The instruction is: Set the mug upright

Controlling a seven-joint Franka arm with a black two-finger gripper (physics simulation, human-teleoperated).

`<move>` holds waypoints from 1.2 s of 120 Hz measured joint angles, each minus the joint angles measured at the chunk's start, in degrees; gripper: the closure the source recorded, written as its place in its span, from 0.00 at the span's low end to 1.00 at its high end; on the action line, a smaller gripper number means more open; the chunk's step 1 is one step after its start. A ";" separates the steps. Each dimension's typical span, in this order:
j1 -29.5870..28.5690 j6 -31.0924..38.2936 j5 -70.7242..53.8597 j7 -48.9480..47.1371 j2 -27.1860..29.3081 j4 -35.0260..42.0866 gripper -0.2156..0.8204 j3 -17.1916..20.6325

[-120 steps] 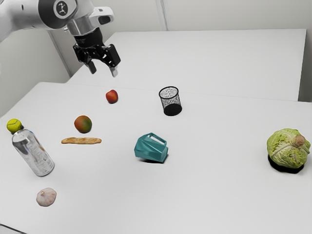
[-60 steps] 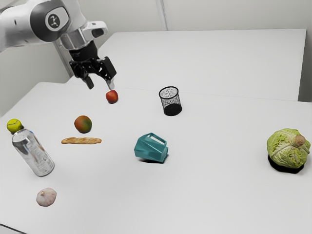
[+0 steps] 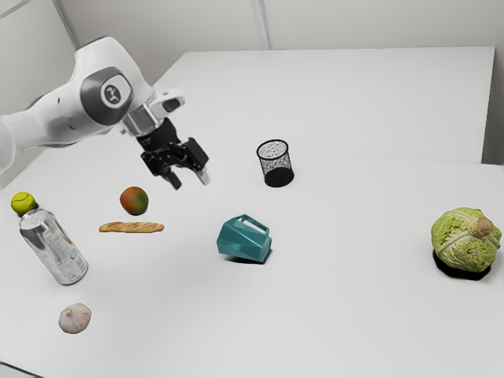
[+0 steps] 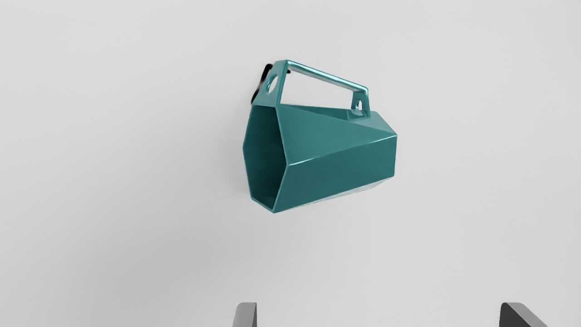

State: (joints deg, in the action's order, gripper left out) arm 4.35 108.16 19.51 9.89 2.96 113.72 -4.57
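Black hand (image 3: 191, 182), spread wide, apart from mug (image 4: 336, 145)

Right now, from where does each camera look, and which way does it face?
Exterior view: beside the arm, looking down across the table; arm and gripper enter from the exterior view's left.
Wrist view: mounted by the gripper, facing the mug; both fingers show, apart.
Both share the tipped mug and the gripper's fingers.
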 joint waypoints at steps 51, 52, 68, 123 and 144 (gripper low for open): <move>-1.39 9.26 11.84 8.18 -4.15 8.79 0.23 -0.07; -1.43 9.45 12.12 8.38 -4.27 8.93 0.23 -0.06; -1.91 11.75 16.13 11.47 -6.26 9.73 0.23 -0.01; -2.17 15.00 32.90 24.29 -10.92 11.86 0.23 0.00; -2.15 15.36 38.32 29.45 -12.42 11.89 0.23 0.08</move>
State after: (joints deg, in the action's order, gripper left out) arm 2.20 123.52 57.83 39.33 -9.46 125.61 -4.49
